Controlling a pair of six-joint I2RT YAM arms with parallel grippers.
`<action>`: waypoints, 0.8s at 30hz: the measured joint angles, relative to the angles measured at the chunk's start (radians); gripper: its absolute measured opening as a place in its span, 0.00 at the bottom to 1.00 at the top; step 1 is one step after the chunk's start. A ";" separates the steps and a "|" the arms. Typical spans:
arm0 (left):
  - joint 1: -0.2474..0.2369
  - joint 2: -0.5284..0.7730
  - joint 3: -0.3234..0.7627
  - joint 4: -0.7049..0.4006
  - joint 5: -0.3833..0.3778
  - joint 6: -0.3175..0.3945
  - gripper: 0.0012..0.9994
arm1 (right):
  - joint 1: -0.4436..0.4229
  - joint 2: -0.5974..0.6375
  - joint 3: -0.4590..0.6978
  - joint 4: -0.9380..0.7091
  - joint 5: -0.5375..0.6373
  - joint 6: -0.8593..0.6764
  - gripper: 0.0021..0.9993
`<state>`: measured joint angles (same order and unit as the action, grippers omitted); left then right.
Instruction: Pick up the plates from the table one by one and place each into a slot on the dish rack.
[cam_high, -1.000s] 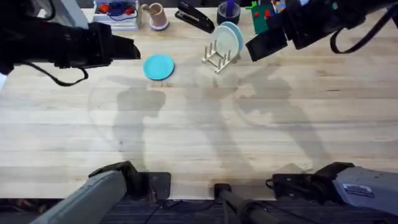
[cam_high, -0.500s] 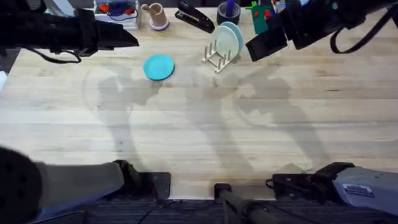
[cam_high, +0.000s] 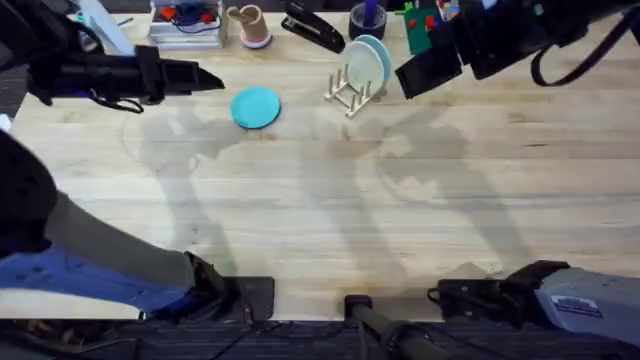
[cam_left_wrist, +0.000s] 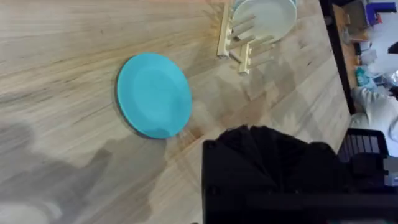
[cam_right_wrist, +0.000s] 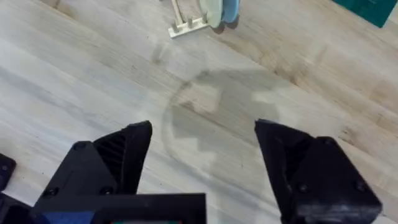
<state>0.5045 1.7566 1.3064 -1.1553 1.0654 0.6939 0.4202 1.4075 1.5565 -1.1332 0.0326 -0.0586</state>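
Note:
A teal plate (cam_high: 256, 107) (cam_left_wrist: 154, 95) lies flat on the table (cam_high: 330, 210) at the back, left of centre. To its right stands the small wooden dish rack (cam_high: 350, 92) (cam_left_wrist: 239, 46) (cam_right_wrist: 186, 25), and a cream plate (cam_high: 362, 64) (cam_left_wrist: 264, 15) and a pale blue plate (cam_high: 381, 55) stand upright in its slots. My left gripper (cam_high: 205, 78) (cam_left_wrist: 267, 168) hovers just left of the teal plate, shut and empty. Right of the rack my right gripper (cam_high: 430, 68) (cam_right_wrist: 205, 162) hangs wide open above bare wood with nothing between its fingers.
Along the table's back edge sit a clear tray of small items (cam_high: 185, 20), a tan cup (cam_high: 255, 25), a black stapler (cam_high: 313, 28), a dark cup (cam_high: 367, 17) and a green object (cam_high: 425, 25). Wide bare wood lies toward the front.
The left arm has swung and come down, its near part now large at the lower left, while its gripper stays just left of the teal plate. The right arm and the plates have not moved.

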 joint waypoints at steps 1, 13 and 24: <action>0.000 0.016 0.000 0.003 0.003 0.011 0.04 | 0.000 0.000 0.000 0.000 0.000 0.000 1.00; 0.000 0.189 0.000 0.116 0.019 0.055 0.04 | 0.000 0.000 0.000 0.000 0.000 0.000 1.00; 0.000 0.360 0.071 0.146 0.039 0.055 0.04 | 0.000 0.000 0.000 0.000 0.000 0.000 0.99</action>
<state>0.5043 2.1163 1.3778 -1.0096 1.1046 0.7486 0.4202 1.4075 1.5566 -1.1332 0.0328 -0.0586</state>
